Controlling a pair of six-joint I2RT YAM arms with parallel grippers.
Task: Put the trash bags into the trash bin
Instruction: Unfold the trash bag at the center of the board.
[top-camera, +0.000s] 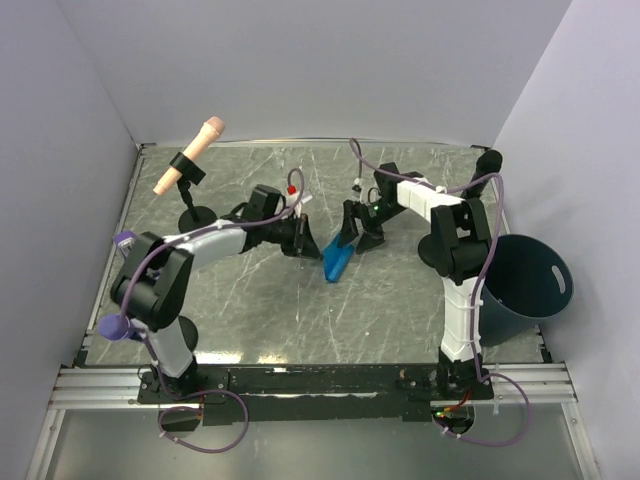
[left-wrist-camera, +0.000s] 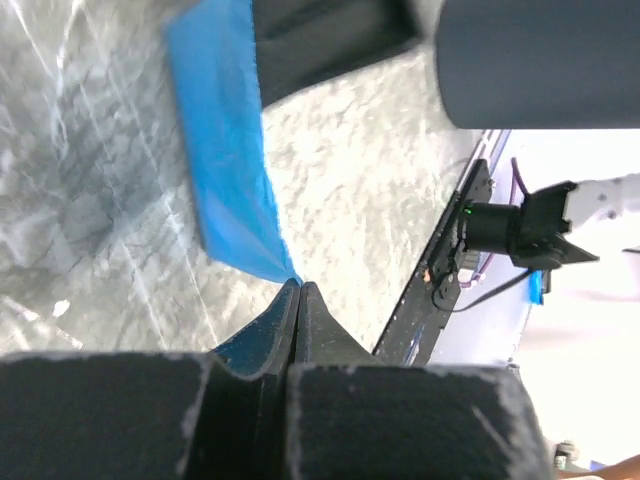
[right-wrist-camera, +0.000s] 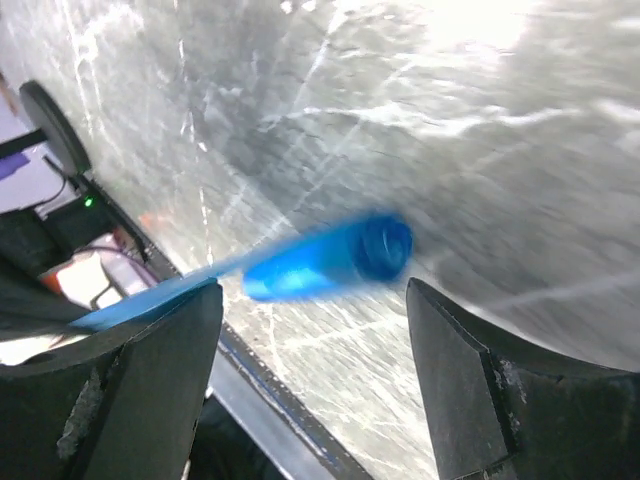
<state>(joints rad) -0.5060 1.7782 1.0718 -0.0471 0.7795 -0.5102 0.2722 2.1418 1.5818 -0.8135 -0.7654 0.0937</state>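
A bright-blue trash bag (top-camera: 335, 258) hangs between my two grippers over the middle of the table. In the left wrist view it is a flat sheet (left-wrist-camera: 225, 170) whose lower corner runs into the tips of my left gripper (left-wrist-camera: 298, 285), which is shut on that corner. My left gripper (top-camera: 305, 243) sits just left of the bag. My right gripper (right-wrist-camera: 313, 290) stands wide open, and the bag's rolled end (right-wrist-camera: 335, 258) shows blurred between and beyond its fingers, touching neither. From above, the right gripper (top-camera: 352, 238) is at the bag's upper end. The dark trash bin (top-camera: 555, 262) stands at the far right, beside the right arm.
A peach microphone (top-camera: 190, 155) leans on a stand with a black round base (top-camera: 195, 215) at the back left. Grey walls close in the table on three sides. The black front rail (left-wrist-camera: 440, 280) runs along the near edge.
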